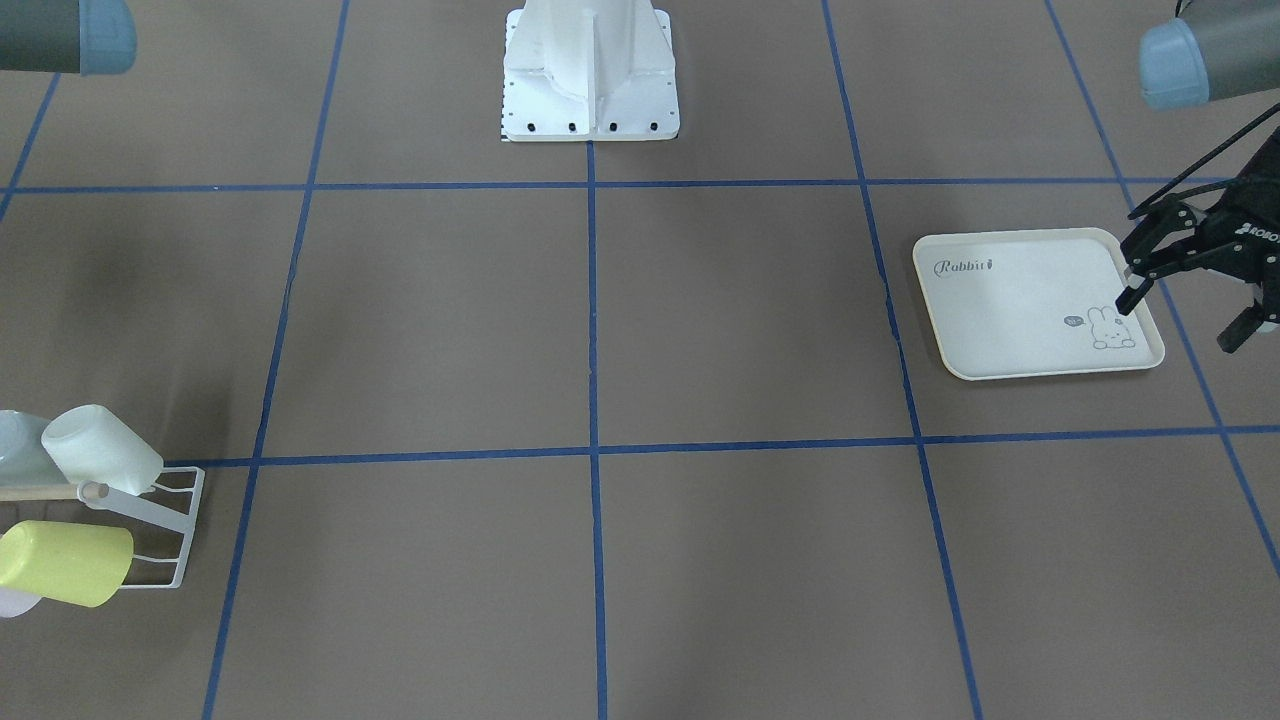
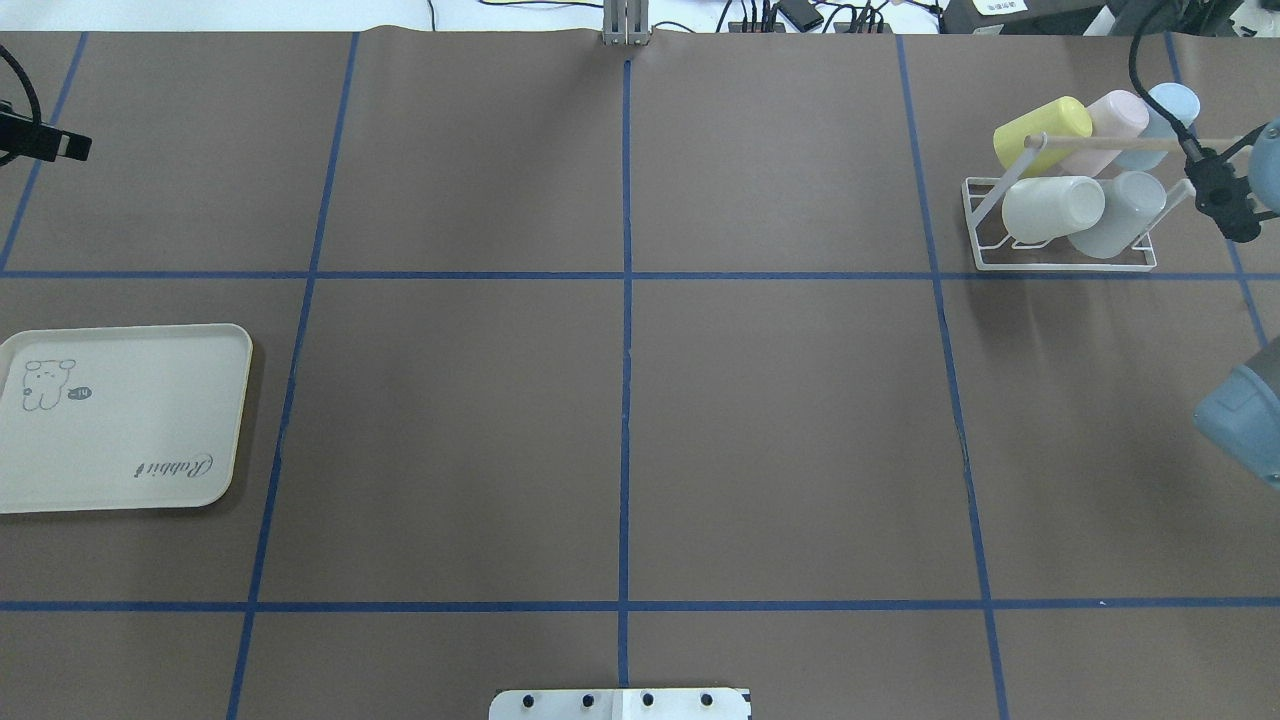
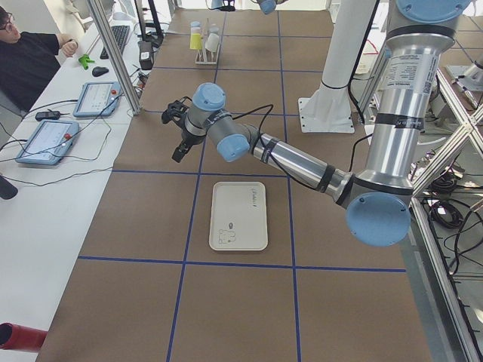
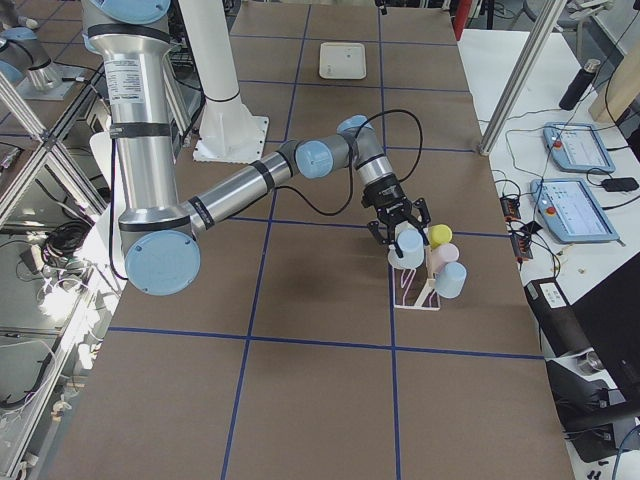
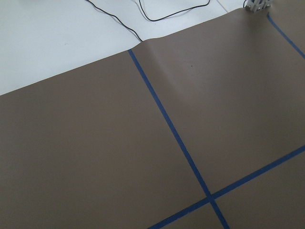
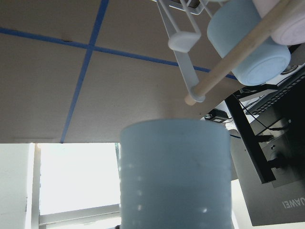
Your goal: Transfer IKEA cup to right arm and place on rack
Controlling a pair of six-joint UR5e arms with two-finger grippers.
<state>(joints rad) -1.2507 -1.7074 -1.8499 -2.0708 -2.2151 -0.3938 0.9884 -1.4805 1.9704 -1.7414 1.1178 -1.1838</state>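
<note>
Left end effector wide; right end effector at possibly racked blue cup, grip unclear.

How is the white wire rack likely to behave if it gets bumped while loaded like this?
Probably stiff: the rack is a thin wire frame carrying five cups without visible sag. It likely slides easily on the smooth brown table cover, being light-looking wire. It may tip, since the yellow cup and others sit high above a narrow base.

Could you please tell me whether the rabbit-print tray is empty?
Empty: the tray shows only its printed rabbit and lettering; nothing rests on it.
</note>
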